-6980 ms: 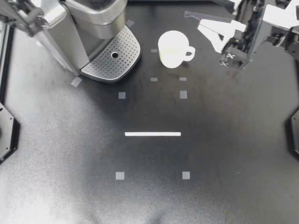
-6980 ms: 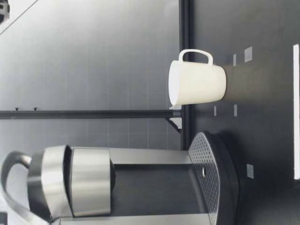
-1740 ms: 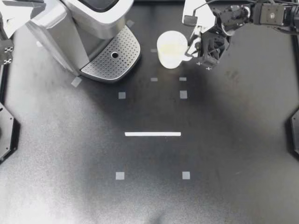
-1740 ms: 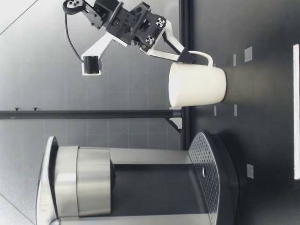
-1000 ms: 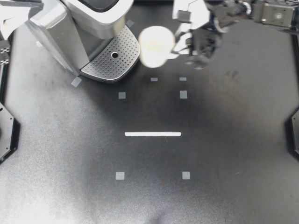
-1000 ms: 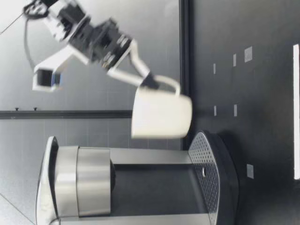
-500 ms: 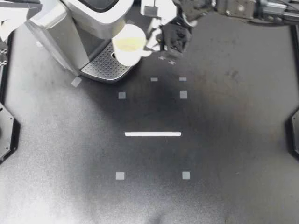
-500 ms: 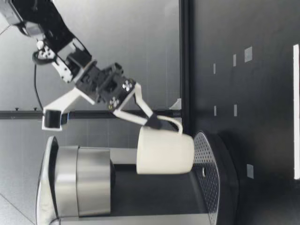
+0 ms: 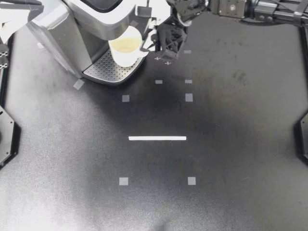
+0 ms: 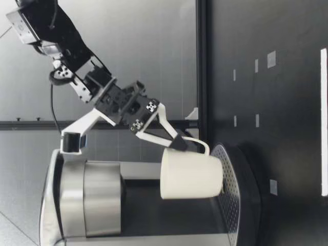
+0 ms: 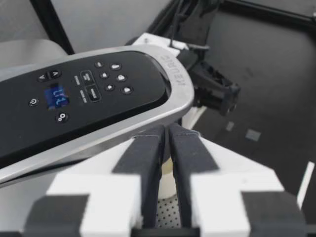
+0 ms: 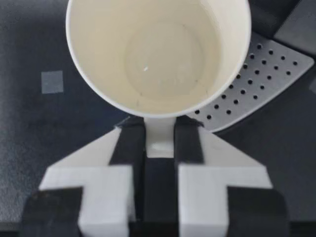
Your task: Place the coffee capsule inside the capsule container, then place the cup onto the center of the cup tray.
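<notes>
My right gripper (image 9: 152, 44) reaches in from the right and is shut on the handle of the white cup (image 9: 126, 45). It holds the cup upright over the perforated cup tray (image 9: 108, 69) of the coffee machine (image 9: 72, 29). The right wrist view shows both fingers (image 12: 132, 143) pinching the handle, the empty cup (image 12: 158, 54) ahead and the tray (image 12: 269, 74) under it. In the low view the cup (image 10: 192, 177) hangs close above the tray (image 10: 231, 179). My left gripper (image 9: 21, 19) is shut on nothing beside the machine's top (image 11: 89, 94). No capsule is in view.
The machine's lid is down. Small grey tape squares (image 9: 188, 97) and a white strip (image 9: 157, 138) mark the black table. Black frame parts stand at the table's side edges (image 9: 7, 130).
My right gripper has carried the cup leftward and lower, from the tray's right edge to over the tray under the machine's head. The left arm has moved a short way and slightly up.
</notes>
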Tool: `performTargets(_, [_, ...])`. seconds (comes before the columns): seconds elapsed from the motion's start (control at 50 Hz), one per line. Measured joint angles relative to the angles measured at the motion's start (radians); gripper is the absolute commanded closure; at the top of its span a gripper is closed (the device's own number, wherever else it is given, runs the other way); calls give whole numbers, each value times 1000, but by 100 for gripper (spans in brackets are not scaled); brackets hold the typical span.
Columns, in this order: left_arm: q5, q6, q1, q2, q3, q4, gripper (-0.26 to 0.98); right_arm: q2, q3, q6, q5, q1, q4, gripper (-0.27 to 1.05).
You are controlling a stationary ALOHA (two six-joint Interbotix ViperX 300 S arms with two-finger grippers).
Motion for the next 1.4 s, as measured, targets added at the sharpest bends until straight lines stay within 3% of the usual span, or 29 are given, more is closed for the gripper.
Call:
performTargets(0.5, [2, 0, 2, -2, 6, 0, 54, 28, -28, 2, 0, 6, -9, 63])
performTargets(0.84, [2, -2, 2, -3, 6, 0, 54, 28, -28, 17, -6, 6, -9, 18])
performTargets(1.16, [0, -3, 2, -3, 8, 2, 54, 9, -25, 20, -6, 9, -9, 18])
performTargets(1.4, [-35, -3, 3, 2, 21, 8, 54, -51, 57, 20, -29, 11, -11, 18])
